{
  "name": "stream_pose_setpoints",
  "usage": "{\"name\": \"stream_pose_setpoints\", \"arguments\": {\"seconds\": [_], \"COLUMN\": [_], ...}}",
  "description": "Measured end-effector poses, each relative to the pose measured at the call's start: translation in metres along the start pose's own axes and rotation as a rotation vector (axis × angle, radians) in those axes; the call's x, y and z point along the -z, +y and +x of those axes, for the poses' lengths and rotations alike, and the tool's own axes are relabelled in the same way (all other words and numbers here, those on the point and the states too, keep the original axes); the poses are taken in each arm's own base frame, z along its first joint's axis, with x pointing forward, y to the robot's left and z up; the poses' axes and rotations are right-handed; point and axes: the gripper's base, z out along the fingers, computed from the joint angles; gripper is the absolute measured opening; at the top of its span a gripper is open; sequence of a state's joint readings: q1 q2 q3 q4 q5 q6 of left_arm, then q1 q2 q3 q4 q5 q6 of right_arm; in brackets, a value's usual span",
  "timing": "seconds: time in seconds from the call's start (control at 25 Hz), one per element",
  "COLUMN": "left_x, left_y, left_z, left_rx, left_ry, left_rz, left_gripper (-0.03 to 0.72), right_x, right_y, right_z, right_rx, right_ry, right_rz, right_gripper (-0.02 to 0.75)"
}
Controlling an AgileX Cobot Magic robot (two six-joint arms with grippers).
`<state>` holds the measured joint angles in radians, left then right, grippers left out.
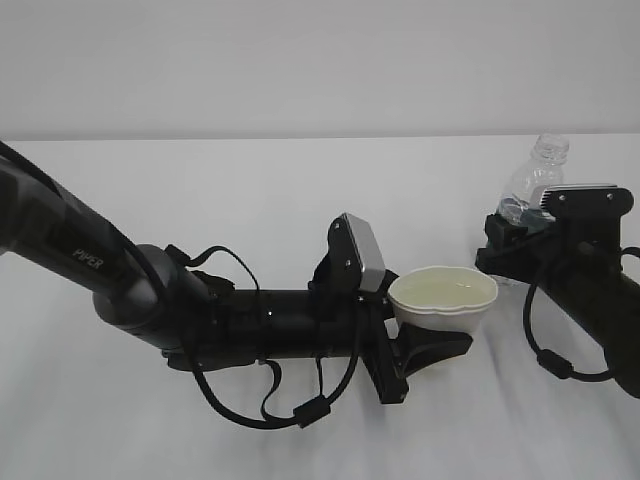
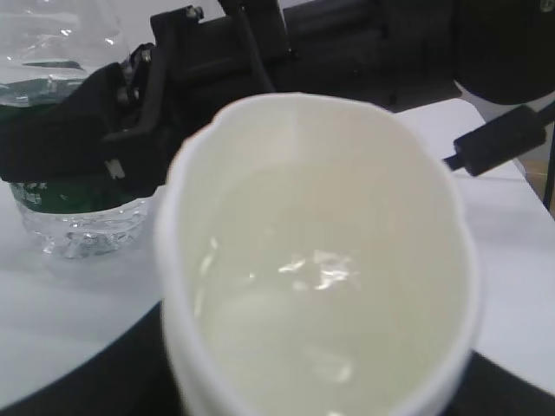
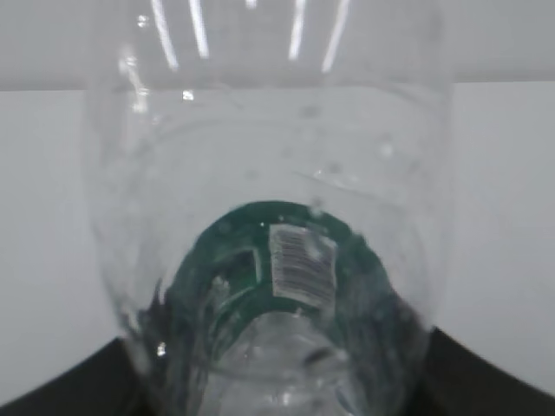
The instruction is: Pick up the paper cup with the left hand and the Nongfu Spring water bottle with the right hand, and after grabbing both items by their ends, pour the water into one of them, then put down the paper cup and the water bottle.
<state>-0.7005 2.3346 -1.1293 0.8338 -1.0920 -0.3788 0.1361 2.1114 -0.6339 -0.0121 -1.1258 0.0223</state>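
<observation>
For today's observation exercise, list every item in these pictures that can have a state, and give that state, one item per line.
paper cup: upright, holds clear liquid, rim squeezed out of round, gripped by the left end effector.
Nongfu Spring water bottle: upright, uncapped, looks nearly empty, gripped by the right end effector.
left end effector: closed on the paper cup.
right end effector: closed around the bottle's lower body.

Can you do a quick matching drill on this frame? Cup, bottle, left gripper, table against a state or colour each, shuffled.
Things:
1. paper cup
2. water bottle
3. left gripper
4. table

States:
A. white and bare here
B. clear, green label, no cap
C. holds liquid, rim squeezed out of round
D. black, closed on the cup

Pairs: 1-C, 2-B, 3-D, 4-A
</observation>
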Motion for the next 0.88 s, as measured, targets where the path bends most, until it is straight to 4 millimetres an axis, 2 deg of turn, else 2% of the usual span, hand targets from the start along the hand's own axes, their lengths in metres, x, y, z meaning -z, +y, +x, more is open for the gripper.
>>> {"name": "stream_pose_setpoints", "arguments": {"seconds": [0.64, 0.88], "left_x": [0.0000, 0.0000], "left_y": [0.0001, 0.0002], "left_z": [0.0004, 0.0006], "left_rx": [0.000, 0.000], "left_ry": [0.004, 0.006], "left_rz": [-0.002, -0.002], "left_gripper": [0.391, 0.391], "right_x": [0.0000, 0.0000], "right_y": [-0.0001, -0.0002], "right_z": [0.0002, 0.0010], "right_rx": [0.012, 0.012], "right_ry": [0.002, 0.011], "right_rz": [0.001, 0.002], "right_gripper": [0.377, 0.420]}}
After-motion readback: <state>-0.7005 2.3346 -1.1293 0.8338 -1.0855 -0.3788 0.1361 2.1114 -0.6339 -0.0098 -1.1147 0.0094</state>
